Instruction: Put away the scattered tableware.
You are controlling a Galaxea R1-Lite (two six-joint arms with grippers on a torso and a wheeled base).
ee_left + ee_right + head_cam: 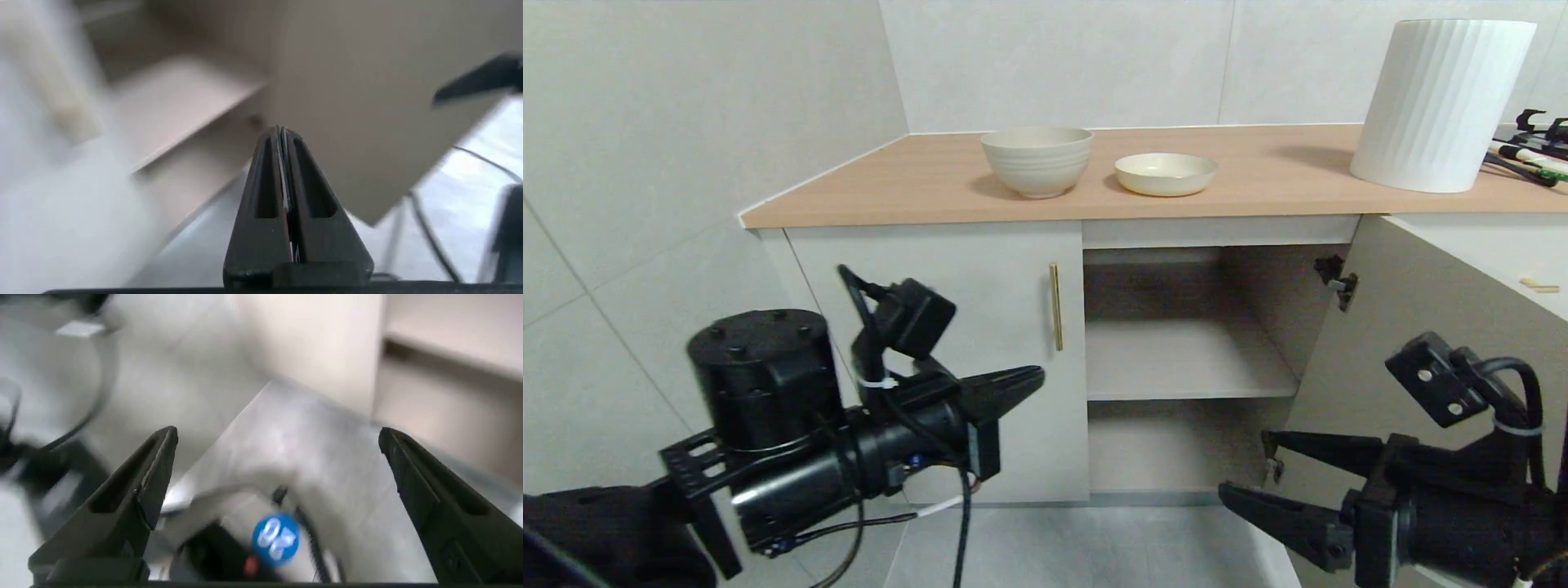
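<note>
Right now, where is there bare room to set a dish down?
The shelf in the open cupboard is bare. So is the counter left of the bowl and between the plate and the white container. Tools crowd its right end.

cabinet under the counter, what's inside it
A shelf and a lower space beneath it show through the open right side, no dishes on either. The left half is covered by the shut door.
</note>
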